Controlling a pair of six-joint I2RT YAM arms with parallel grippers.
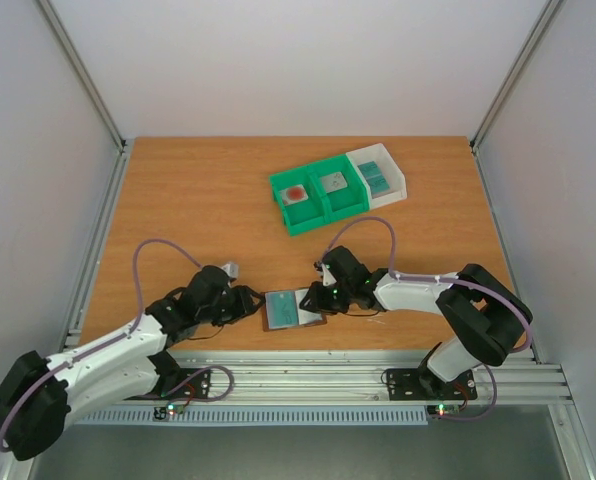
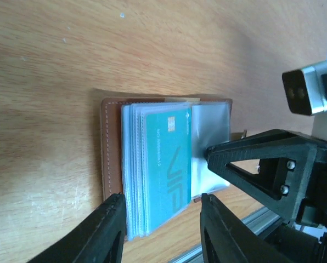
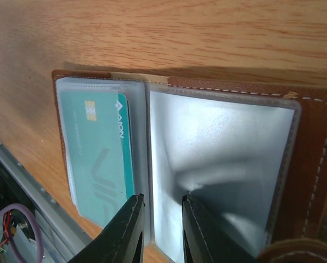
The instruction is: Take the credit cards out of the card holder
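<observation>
Card holder [image 1: 294, 309] open at counter [image 1: 198, 200] near edge, between pincers. Left pincer [image 2: 162, 219] released, straddling teal credit card [image 2: 169, 164]. Right pincer [image 3: 162, 205] tips on clear sleeve [image 3: 224, 164], narrow gap, grip unclear. Wood counter, white walls [image 1: 278, 60].

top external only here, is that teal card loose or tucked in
Observer: Tucked in. The card sits inside the left sleeve of the holder.
Operator: right side got one too
Observer: No, the right sleeve is empty. The right gripper presses on it near the fold.
Operator: left gripper on the card
Observer: No. The left gripper is open, with fingers either side of the card's near end.
</observation>
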